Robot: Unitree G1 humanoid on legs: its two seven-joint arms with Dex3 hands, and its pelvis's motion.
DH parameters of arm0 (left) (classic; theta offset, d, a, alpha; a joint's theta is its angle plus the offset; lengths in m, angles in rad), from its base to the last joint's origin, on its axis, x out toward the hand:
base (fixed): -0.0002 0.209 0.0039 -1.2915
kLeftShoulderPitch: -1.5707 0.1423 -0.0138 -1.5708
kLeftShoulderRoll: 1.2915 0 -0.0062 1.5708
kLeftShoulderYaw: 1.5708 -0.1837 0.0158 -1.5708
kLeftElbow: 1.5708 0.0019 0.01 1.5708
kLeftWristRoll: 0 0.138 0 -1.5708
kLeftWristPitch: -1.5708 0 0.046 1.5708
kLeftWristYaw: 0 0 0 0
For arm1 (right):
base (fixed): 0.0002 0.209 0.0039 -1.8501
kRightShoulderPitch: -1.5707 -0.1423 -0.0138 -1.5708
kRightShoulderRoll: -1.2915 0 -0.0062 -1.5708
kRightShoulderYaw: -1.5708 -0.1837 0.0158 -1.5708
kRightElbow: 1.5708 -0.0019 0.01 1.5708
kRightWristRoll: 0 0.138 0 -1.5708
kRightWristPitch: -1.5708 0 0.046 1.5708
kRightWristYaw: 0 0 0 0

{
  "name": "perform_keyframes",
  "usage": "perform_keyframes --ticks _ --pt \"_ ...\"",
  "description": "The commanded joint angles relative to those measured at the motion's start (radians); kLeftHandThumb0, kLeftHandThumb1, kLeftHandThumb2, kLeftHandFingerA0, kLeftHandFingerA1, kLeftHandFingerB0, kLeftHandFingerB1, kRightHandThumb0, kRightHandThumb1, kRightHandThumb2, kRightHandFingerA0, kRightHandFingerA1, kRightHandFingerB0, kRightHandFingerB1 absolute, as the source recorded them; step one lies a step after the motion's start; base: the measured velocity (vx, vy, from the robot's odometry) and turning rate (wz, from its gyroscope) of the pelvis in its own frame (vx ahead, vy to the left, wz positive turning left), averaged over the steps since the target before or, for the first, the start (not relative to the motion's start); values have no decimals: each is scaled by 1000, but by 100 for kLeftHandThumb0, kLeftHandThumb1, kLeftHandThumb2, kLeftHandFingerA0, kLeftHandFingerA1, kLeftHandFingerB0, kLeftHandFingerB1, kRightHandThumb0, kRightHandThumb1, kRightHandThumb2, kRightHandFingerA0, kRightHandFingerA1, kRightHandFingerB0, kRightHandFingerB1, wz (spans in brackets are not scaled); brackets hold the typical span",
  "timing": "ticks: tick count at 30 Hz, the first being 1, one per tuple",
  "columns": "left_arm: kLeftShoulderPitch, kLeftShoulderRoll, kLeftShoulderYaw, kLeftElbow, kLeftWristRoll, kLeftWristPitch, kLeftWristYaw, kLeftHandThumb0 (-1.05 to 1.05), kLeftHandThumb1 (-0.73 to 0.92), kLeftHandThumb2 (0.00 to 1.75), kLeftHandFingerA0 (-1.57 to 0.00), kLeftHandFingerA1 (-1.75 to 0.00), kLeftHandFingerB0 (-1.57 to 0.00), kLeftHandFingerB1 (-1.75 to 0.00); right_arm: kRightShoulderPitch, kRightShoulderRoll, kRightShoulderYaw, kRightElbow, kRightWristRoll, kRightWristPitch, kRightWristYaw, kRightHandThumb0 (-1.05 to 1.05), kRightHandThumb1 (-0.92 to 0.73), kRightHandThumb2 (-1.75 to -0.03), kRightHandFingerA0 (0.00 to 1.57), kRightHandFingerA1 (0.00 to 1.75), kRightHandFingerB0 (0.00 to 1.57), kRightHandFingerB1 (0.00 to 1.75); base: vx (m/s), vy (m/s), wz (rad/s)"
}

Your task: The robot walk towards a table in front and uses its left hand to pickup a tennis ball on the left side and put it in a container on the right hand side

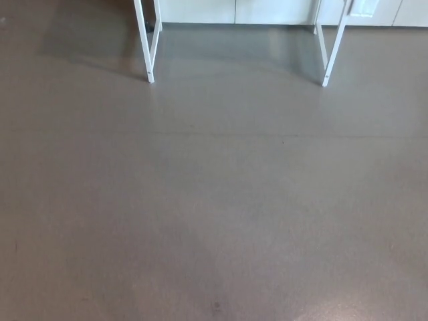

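Note:
Only the white legs of a table show at the top of the head view: the left legs [148,47] and the right legs [331,50]. The tabletop is cut off above the picture. No tennis ball and no container can be seen. Neither of my hands nor any part of my arms is in the picture.
Grey-brown floor [214,200] fills nearly the whole view between me and the table legs. A pale wall or cabinet base [267,10] runs along the top edge behind the legs. A small dark speck [216,306] lies on the floor near the bottom.

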State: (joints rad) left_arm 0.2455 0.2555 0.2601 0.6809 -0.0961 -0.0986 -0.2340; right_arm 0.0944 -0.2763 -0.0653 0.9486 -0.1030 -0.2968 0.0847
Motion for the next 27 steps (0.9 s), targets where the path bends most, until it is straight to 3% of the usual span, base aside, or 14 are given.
perform_keyframes --ticks 1,6,27 --pt "13 26 4 12 -13 -52 -39 -39 58 58 -53 -47 -32 -37 3 -13 -18 26 30 -71 29 -57 -47 -81 71 58 44 50 0 0 0" --pt "23 25 5 6 -13 -61 -38 -37 57 58 -53 -47 -33 -37 4 -12 -17 41 25 -85 26 -55 -47 -81 65 57 43 50 0 0 0" --pt "25 26 10 17 -18 -67 -49 -37 58 58 -51 -46 -31 -36 -13 -17 3 66 10 -93 27 -56 -47 -81 69 58 45 50 -7 -7 2"
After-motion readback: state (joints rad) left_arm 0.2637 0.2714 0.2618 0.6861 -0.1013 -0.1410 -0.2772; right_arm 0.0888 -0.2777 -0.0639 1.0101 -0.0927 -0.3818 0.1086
